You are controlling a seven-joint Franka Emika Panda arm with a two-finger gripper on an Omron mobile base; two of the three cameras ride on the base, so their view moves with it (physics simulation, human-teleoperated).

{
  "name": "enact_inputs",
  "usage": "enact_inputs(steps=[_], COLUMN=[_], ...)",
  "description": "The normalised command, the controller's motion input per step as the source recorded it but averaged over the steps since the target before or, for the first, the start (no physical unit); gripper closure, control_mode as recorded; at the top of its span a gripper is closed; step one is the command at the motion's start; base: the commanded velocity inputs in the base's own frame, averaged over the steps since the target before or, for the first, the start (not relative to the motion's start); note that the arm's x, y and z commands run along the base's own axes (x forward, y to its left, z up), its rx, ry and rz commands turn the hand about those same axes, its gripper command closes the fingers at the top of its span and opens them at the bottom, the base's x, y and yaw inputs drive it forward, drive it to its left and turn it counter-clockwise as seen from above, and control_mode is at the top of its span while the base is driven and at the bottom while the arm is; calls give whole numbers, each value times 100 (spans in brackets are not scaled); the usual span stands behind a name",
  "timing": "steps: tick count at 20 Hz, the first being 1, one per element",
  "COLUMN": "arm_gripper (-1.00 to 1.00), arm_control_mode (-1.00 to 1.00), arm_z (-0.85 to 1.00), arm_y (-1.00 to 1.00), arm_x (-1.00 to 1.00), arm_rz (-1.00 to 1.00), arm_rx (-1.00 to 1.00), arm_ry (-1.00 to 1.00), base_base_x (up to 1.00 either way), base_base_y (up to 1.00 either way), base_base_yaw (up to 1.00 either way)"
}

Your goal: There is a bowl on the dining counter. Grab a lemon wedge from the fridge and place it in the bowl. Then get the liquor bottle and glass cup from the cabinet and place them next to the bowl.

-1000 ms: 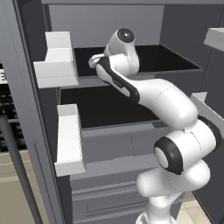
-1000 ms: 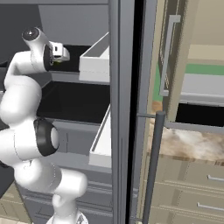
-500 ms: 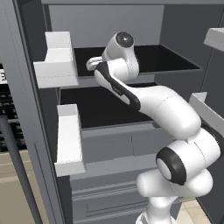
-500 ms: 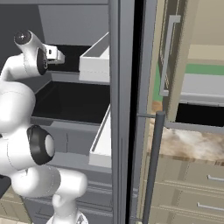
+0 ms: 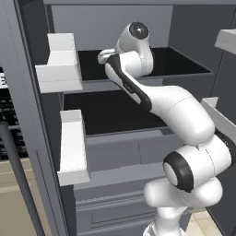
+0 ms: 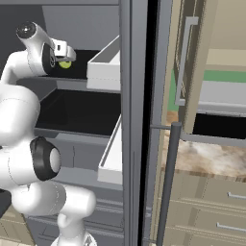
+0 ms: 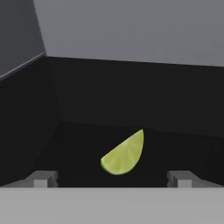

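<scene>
A yellow-green lemon wedge (image 7: 124, 154) lies on the black upper shelf (image 5: 184, 63) inside the open fridge (image 5: 110, 20). In the hand view it sits just ahead of my gripper (image 7: 112, 179), between the lines of the two fingertips (image 7: 41, 179) and slightly right of centre. The jaws stand wide apart with nothing between them. From the right base view, the gripper (image 6: 64, 55) hovers just above the lemon wedge (image 6: 65, 63), deep in the shelf. My arm (image 5: 156, 94) reaches in over the shelf's front edge.
White door shelves (image 5: 60, 62) hang on the left fridge door, and another door shelf (image 6: 103, 67) is on the right door. Right of the fridge is the beige cabinet (image 6: 192, 72) with a grey bar handle (image 6: 180, 62), above a marbled worktop (image 6: 216, 156).
The arm has lifted the hand a little over the upper fridge shelf, and the lemon wedge now shows below it. The jaws have stayed open.
</scene>
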Motion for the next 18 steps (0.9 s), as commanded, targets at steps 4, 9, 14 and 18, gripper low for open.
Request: enact_inputs(steps=[4, 9, 14, 18], arm_gripper=[-100, -100, -100, -100], arm_control_mode=[-100, -100, -100, -100], arm_z=[-3, -17, 0, -4], arm_y=[-2, 0, 0, 0], arm_x=[0, 0, 0, 1], arm_rz=[-8, -10, -9, -6], arm_rx=[0, 0, 0, 0], arm_ry=[12, 16, 2, 0], base_base_x=[0, 0, 0, 0], base_base_y=[0, 0, 0, 0], base_base_yaw=[0, 0, 0, 0])
